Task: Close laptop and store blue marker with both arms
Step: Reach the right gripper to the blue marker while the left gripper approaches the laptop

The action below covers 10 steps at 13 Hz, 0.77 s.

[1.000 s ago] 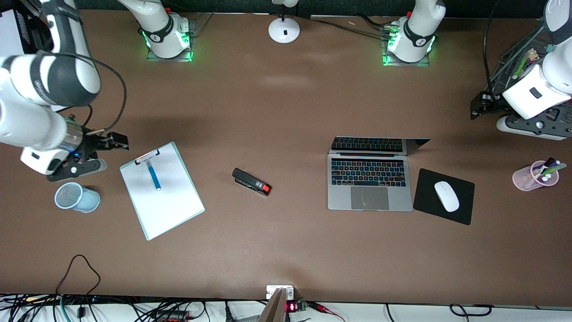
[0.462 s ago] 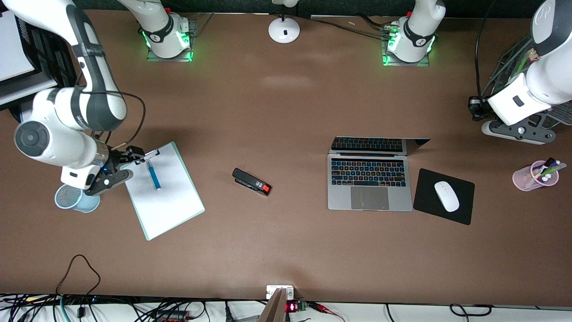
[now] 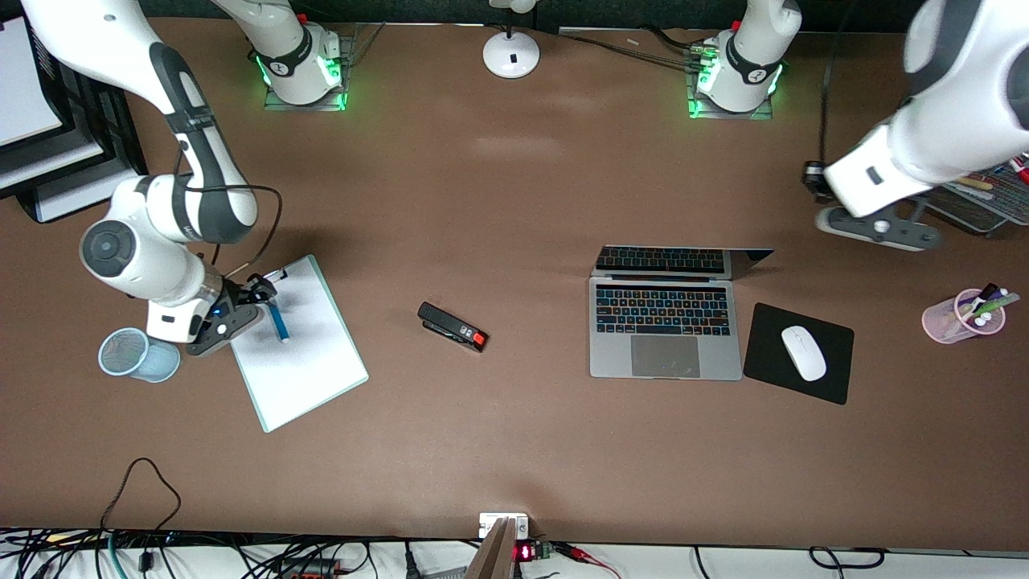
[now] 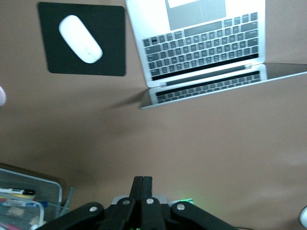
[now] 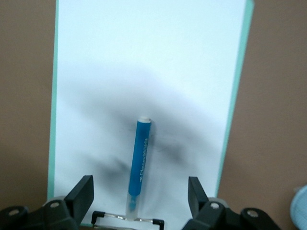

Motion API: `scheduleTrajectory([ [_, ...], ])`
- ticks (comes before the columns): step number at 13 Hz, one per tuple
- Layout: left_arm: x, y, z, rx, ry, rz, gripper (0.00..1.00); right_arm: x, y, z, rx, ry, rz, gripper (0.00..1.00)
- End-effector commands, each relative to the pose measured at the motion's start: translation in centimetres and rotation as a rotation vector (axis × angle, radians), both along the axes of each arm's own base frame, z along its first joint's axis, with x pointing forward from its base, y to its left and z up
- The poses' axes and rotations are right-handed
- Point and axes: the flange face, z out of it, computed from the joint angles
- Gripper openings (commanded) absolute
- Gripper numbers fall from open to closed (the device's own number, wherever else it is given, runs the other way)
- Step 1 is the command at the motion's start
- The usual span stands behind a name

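Observation:
The blue marker (image 3: 278,320) lies on a white clipboard (image 3: 301,362) toward the right arm's end of the table. My right gripper (image 3: 263,290) is open and hovers over the marker's end by the clip. In the right wrist view the marker (image 5: 140,158) lies between the spread fingers (image 5: 86,191), untouched. The laptop (image 3: 666,330) stands open, its lid tilted back. My left gripper (image 3: 813,181) is shut and empty, up in the air over bare table off the laptop's lid corner. The left wrist view shows the shut fingers (image 4: 142,184) and the open laptop (image 4: 206,48).
A black stapler (image 3: 453,326) lies mid-table. A blue mesh cup (image 3: 137,355) stands beside the clipboard. A white mouse (image 3: 803,352) sits on a black mouse pad (image 3: 836,378) beside the laptop. A pink pen cup (image 3: 957,322) and a wire tray (image 3: 977,197) are at the left arm's end.
My right gripper has come down by the clipboard's clip end toward the marker. My left arm has swung in toward the laptop.

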Motion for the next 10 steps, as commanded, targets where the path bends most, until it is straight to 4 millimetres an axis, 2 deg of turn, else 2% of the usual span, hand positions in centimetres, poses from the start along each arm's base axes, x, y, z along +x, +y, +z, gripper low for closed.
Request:
scheduleTrajectory([
  [1,-0.7,-2.5,-2.6,-0.025,0.044,0.056,0.00,-0.1,0.2,-2.1,-0.004,-0.009,0.028,0.84],
  [3,-1.5,-3.8,-5.4,-0.041,0.008,0.062,0.00,-0.1,0.1,-3.3,-0.002,-0.003,0.024,0.78],
  [5,-3.0,-6.8,-6.8,-0.026,-0.010,0.081,0.00,-0.1,0.2,-4.0,0.000,0.003,0.023,0.72],
  [6,-3.6,-7.4,-7.4,-0.029,-0.027,0.072,0.00,-0.1,0.3,-4.2,0.001,0.003,0.024,0.69],
  [8,-4.4,-7.1,-9.1,-0.035,-0.062,0.076,0.00,0.0,0.3,-4.6,0.001,0.002,0.024,0.62],
  [10,-5.4,-6.8,-11.3,-0.039,-0.092,0.079,0.00,0.0,0.4,-4.8,0.002,0.005,0.024,0.59],
])
